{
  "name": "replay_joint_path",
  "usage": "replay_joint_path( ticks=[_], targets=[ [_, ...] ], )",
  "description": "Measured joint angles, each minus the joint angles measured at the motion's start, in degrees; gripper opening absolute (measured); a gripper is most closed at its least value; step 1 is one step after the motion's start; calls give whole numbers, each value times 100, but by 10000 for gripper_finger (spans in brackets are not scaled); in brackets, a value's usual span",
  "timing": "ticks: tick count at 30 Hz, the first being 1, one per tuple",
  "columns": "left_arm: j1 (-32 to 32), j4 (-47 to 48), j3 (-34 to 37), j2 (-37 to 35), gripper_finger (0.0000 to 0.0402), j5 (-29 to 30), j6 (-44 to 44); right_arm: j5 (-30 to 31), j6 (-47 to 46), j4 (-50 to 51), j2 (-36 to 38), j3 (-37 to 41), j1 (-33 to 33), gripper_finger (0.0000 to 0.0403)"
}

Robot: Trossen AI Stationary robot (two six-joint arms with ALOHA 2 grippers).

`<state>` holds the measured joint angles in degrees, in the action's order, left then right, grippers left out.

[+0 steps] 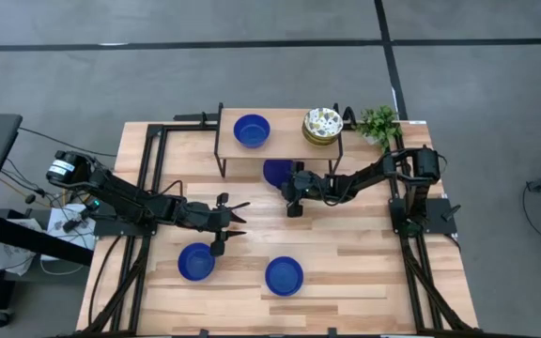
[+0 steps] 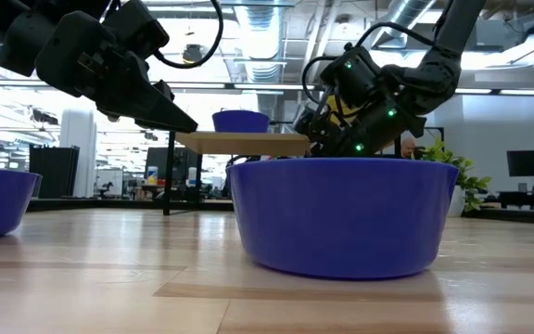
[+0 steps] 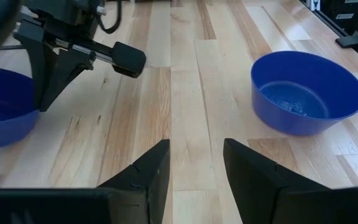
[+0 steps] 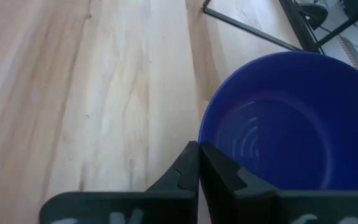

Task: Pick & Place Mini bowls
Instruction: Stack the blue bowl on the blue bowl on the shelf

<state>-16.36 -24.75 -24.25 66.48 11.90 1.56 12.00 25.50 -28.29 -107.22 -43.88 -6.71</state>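
Note:
My right gripper (image 4: 199,152) is shut at the rim of a blue mini bowl (image 4: 291,124). This bowl stands on the table under the front edge of a small raised shelf (image 1: 285,141). On the shelf sit another blue mini bowl (image 1: 252,130) and a stack of cream patterned mini bowls (image 1: 322,125). Two more blue mini bowls (image 1: 196,261) (image 1: 284,275) rest on the table near its front edge. My left gripper (image 3: 197,162) hovers open over bare wood at the table's middle left, between those bowls and the shelf. My right gripper pinches the blue bowl's rim (image 4: 204,134) on the side nearest the table's front. One finger (image 4: 229,177) is inside the bowl and the other (image 4: 182,171) outside. The fingers slant down from the table's right. The bowl sits upright on the table.
A small green plant (image 1: 378,122) stands at the far right beside the shelf. The shelf's thin black legs (image 1: 220,155) stand close to the held bowl. Black frame rails (image 1: 153,169) run along the table's left and right sides. Bare wood lies between the two grippers.

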Motion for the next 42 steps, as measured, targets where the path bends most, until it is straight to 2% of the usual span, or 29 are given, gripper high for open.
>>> replay_joint_path(
  ticks=[24,33,42],
  targets=[
    [1,0,0,0,149,0,0,-25,-60,155,0,-166,1272,0],
    [1,1,0,0,149,0,0,-23,-216,1189,-2,-719,1588,0],
    [0,2,0,0,149,0,133,-19,-315,1438,-2,-846,1802,1]
  ],
)
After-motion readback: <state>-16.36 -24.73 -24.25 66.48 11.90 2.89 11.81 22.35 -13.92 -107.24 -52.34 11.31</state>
